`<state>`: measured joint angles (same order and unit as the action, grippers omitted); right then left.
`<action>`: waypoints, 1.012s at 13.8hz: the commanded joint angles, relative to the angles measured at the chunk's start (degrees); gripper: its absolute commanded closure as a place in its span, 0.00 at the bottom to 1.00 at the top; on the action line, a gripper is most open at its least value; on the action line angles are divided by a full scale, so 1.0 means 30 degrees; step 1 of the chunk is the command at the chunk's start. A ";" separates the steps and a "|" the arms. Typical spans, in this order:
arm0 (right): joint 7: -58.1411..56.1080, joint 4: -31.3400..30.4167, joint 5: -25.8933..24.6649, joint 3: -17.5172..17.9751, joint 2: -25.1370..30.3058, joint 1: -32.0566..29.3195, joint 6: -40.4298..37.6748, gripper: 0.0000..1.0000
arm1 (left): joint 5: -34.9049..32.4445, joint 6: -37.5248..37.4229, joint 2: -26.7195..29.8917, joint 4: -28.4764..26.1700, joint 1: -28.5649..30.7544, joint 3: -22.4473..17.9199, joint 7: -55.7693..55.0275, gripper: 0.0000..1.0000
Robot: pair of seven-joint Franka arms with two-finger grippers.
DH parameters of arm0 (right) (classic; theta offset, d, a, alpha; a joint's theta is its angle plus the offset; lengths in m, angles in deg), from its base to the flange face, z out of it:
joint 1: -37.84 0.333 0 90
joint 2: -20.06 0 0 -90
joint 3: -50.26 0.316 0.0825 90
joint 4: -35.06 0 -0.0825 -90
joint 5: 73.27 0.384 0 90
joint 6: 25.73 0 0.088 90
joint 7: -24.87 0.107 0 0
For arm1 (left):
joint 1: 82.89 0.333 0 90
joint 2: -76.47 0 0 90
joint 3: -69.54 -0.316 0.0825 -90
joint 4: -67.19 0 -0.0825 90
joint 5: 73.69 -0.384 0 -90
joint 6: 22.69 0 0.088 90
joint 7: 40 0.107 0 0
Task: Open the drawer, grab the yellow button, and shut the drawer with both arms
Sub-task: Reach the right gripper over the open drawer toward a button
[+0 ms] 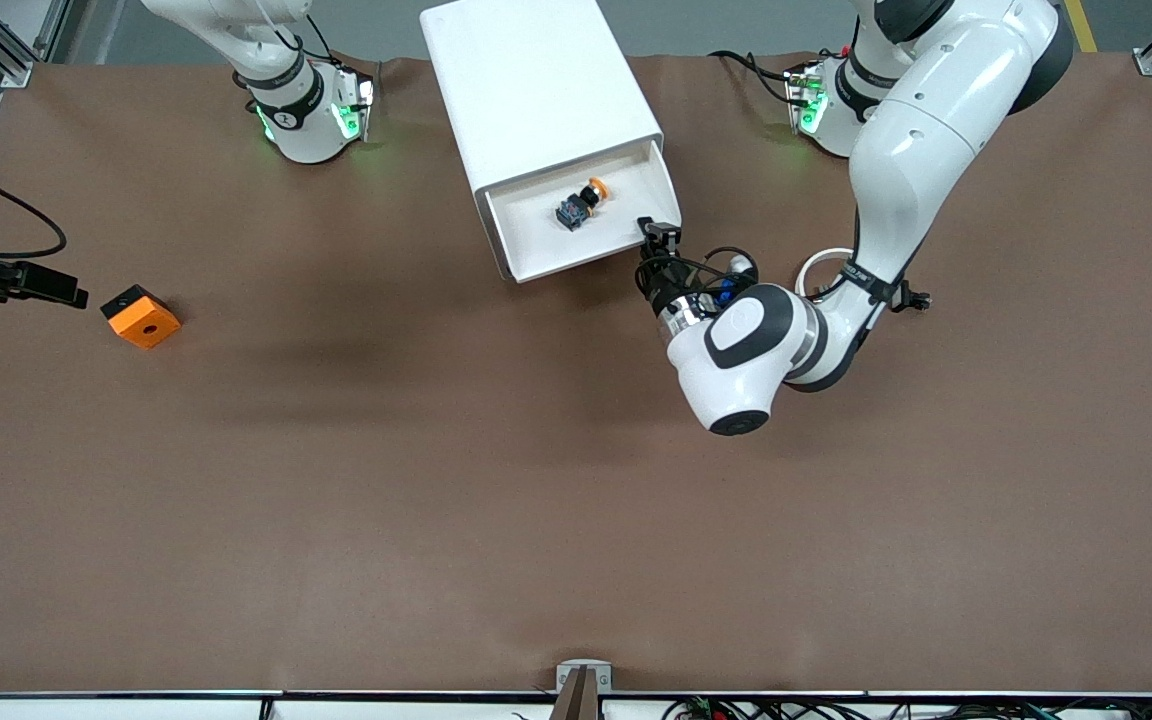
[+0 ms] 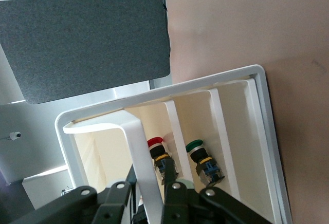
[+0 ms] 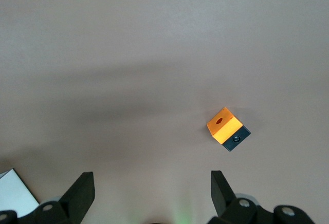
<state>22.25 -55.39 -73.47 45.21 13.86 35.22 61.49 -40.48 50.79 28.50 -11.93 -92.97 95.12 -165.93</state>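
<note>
The white cabinet (image 1: pixel 536 80) lies between the arms' bases. Its highest drawer (image 1: pixel 576 262) is pulled out toward the front camera. The button (image 1: pixel 584 203), with an orange cap and a dark body, lies in the drawer tray. My left gripper (image 1: pixel 658 236) is at the drawer front's corner toward the left arm's end. In the left wrist view it (image 2: pixel 151 170) is shut on the drawer's white handle bar (image 2: pixel 134 142). My right gripper (image 3: pixel 151 180) is open and empty, high over bare table. It does not show clearly in the front view.
An orange square block with a hole (image 1: pixel 140 316) sits on the table toward the right arm's end and shows in the right wrist view (image 3: pixel 224 126). A black piece (image 1: pixel 36 284) points at it. Red-capped (image 2: pixel 157 147) and green-capped (image 2: pixel 198 149) buttons show in white compartments.
</note>
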 commanded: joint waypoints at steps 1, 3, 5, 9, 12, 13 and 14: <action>0.2989 0.0445 -0.0139 0.0102 -0.0045 0.1160 -0.0245 0.00 | -0.0901 -0.0089 0.0227 0.0735 -0.0186 -0.0587 -0.0063 0.79; 0.6804 0.0445 -0.0080 0.0131 -0.0045 0.2828 -0.0304 0.00 | -0.1079 -0.0118 0.0256 0.0796 -0.0157 -0.0647 -0.0063 0.79; 0.8803 0.0358 0.0852 0.0132 -0.0016 0.4033 -0.0333 0.00 | -0.1079 -0.0235 0.0314 0.0825 0.0019 -0.0647 -0.0063 0.79; 1.4132 0.0181 0.2615 0.0132 0.0072 0.6257 -0.0538 0.00 | -0.1050 -0.0236 0.0344 0.1089 0.0224 -0.0647 -0.0063 0.78; 1.7766 0.0181 0.2616 0.0103 0.0189 0.8863 -0.0451 0.00 | -0.1021 -0.0236 0.0344 0.1119 0.0400 -0.0647 -0.0063 0.77; 1.9720 0.0181 0.2616 0.0131 0.0189 0.9829 -0.0305 0.00 | -0.1021 -0.0236 0.0315 0.1119 0.0400 -0.0647 -0.0063 0.77; 2.1509 0.0152 0.2616 0.0132 0.0160 1.0911 -0.0014 0.00 | -0.1021 -0.0236 0.0286 0.1119 0.0400 -0.0647 -0.0063 0.77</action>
<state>78.26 -54.96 -66.23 46.23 13.86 62.84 60.80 -41.92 50.25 28.55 -8.84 -91.70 93.86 -166.12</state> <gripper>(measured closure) 0.000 0.771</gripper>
